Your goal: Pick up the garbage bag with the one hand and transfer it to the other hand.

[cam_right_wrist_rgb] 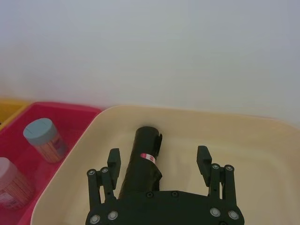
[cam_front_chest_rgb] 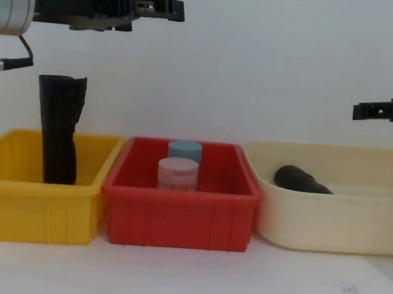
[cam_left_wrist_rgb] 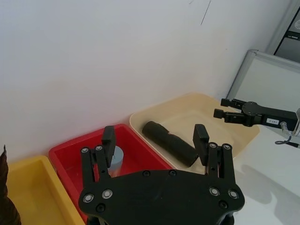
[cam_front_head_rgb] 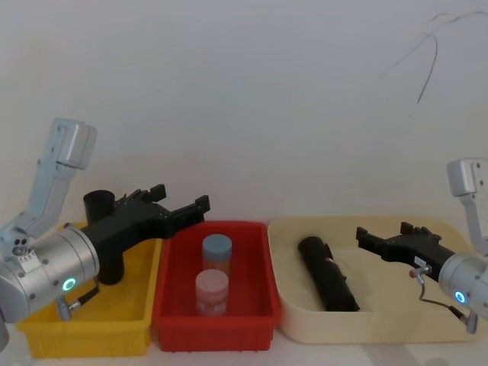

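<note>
Here we see the garbage bag (cam_front_head_rgb: 328,274), a thick black crinkly roll, lying flat on the floor of the cream tub (cam_front_head_rgb: 366,328), which stands just beside the red bin (cam_front_head_rgb: 213,335) on its right. One rounded end of the bag points toward the back wall and the other toward the tub's front. Nothing touches it. From the right wrist view we can make out a small red-and-white mark on the bag (cam_right_wrist_rgb: 140,164). The left gripper (cam_front_head_rgb: 181,200), on the wrist with the green ring, hangs high above the red bin's left edge. Its two fingers are spread wide and there is nothing between them. The right gripper (cam_front_head_rgb: 381,235), on the blue-ringed wrist, hovers well to the right of the red bin, over the far side of the tub and clear above the bag. Its fingers are likewise spread wide and hold nothing. Inside the red bin stand two jars, the blue-lidded jar (cam_front_head_rgb: 217,250) behind the pink-lidded jar (cam_front_head_rgb: 212,291). Just left of the red bin sits the yellow bin (cam_front_head_rgb: 84,335), and in it a slimmer black roll (cam_front_chest_rgb: 59,131) stands upright.
</note>
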